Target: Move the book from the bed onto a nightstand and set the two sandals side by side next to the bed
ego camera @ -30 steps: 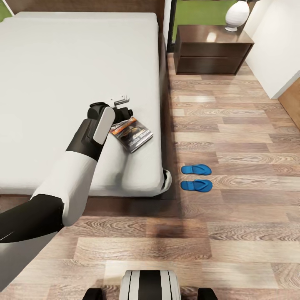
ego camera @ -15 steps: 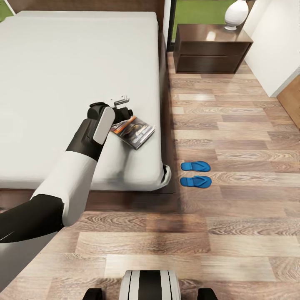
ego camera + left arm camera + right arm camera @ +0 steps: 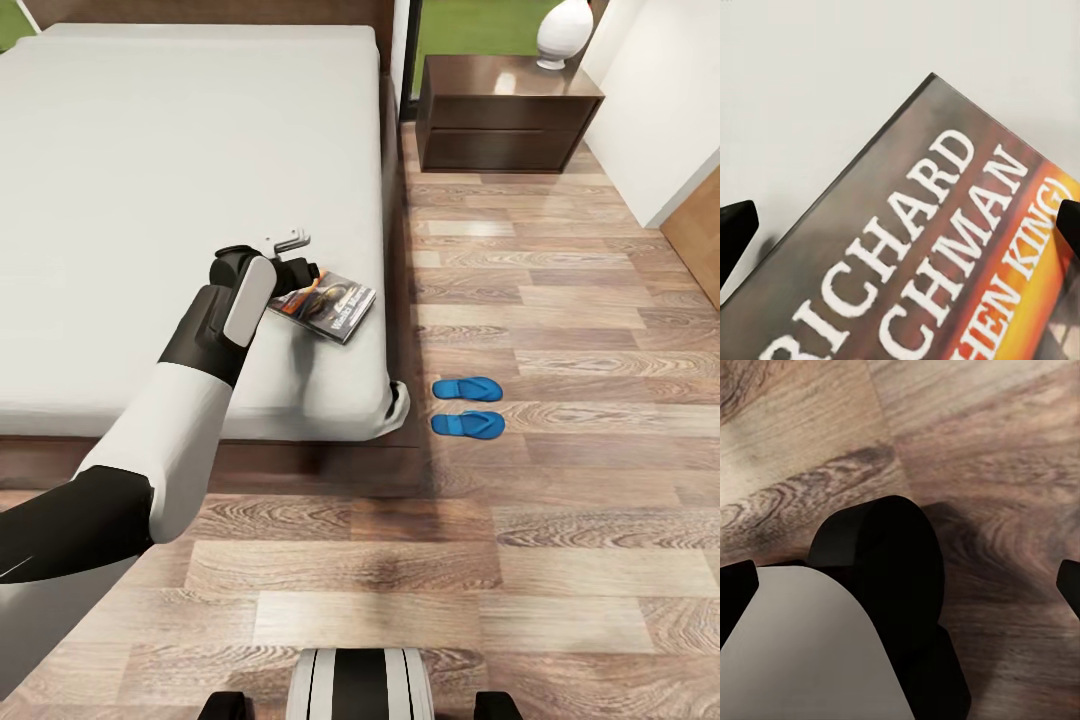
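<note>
Book, dark paperback with orange band (image 3: 327, 304), still on the pale grey-white bed (image 3: 150, 200).
Left end effector (image 3: 300, 275) is open over its corner; next comes the dark wooden nightstand (image 3: 505, 120).

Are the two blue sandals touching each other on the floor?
Apart. The head view shows a strip of wood floor between the far sandal and the near sandal, lying parallel beside the bed.

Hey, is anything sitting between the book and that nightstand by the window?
Nothing visible blocks it. The book lies near the bed's edge at the left gripper; the nightstand top holds a white vase at the back corner.
</note>
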